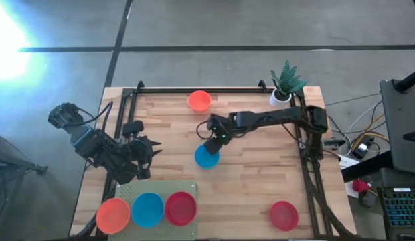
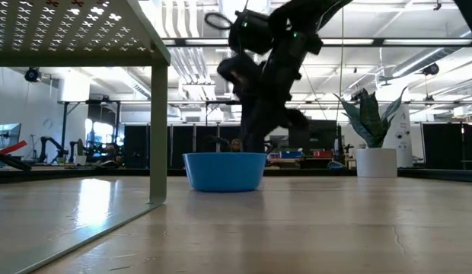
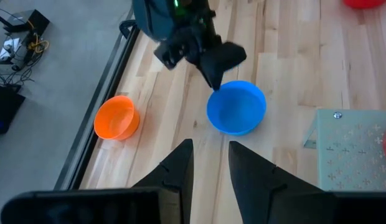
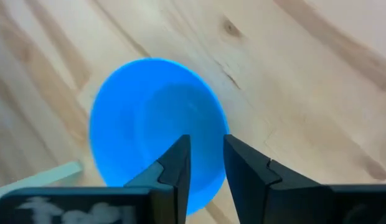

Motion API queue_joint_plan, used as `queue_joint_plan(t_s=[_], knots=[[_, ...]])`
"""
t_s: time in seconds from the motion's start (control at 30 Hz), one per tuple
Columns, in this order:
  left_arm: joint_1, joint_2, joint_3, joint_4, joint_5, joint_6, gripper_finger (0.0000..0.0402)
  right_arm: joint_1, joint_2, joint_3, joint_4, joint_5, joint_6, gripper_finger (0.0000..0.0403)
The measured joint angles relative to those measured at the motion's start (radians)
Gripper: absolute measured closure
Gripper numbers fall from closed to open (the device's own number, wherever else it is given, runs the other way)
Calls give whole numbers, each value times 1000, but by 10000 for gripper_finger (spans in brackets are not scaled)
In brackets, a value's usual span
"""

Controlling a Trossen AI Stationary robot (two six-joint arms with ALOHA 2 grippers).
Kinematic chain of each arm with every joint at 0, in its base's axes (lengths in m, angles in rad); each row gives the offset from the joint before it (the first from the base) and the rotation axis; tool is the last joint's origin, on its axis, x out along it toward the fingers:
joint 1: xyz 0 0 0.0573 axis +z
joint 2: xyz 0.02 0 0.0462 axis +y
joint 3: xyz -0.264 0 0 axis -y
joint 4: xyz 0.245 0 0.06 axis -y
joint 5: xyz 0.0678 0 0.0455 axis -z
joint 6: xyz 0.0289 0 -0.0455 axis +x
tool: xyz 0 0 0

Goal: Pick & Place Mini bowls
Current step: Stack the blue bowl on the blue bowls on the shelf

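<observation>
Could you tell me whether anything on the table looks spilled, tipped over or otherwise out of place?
Nothing stands out. The blue bowl under the right gripper sits upright on the wood, as do the orange bowl and red bowl. The plant pot stands upright.

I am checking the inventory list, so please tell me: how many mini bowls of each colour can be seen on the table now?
Orange mini bowls: 2
Blue mini bowls: 2
Red mini bowls: 2
Total: 6
</observation>
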Motion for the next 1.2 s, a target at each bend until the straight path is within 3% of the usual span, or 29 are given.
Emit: queue_joint_plan(t_s=[0.17,0.47,0.67,0.93,1.2], knots=[[0,5,-1,0,0,-9,307,6,-105,0,-1,13,-23,316],[22,69,-2,48,1,2,307,99,-343,-1,0,194,-112,329],[107,119,-2,121,16,-82,307,205,-464,-2,1,292,-184,328],[337,213,-3,151,271,-167,307,312,-525,-3,0,372,-220,325],[498,339,-3,280,436,-170,307,381,-549,-3,6,371,-327,335]])
